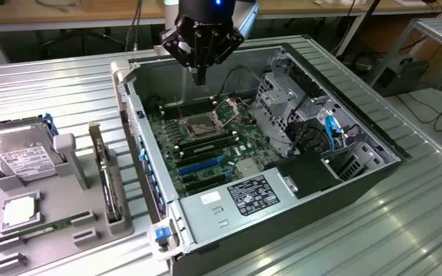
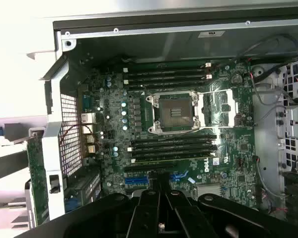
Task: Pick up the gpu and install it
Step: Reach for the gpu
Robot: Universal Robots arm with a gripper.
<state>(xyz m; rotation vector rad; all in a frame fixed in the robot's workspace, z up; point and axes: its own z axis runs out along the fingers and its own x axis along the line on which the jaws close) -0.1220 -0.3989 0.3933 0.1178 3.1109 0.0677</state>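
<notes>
The gpu (image 1: 104, 175) is a slim dark card standing on edge in a grey holder (image 1: 79, 230) on the exterior view's left, its metal bracket at the far end. My gripper (image 1: 200, 79) hangs shut and empty over the far part of the open computer case (image 1: 359, 172), well away from the gpu. Its black fingers (image 2: 161, 196) meet above the motherboard (image 2: 228, 104). On the board, a blue expansion slot (image 1: 198, 167) lies near the case's rear wall, and the same blue slot (image 2: 136, 179) shows just ahead of the fingers.
The holder also carries a silver hard drive (image 1: 21, 152), a square chip (image 1: 20, 210) and a green RAM stick (image 1: 44, 227). Inside the case are the open CPU socket (image 2: 174, 111), drive cages (image 1: 282, 98) and cables (image 1: 332, 129). The ribbed metal table (image 1: 405, 230) surrounds it.
</notes>
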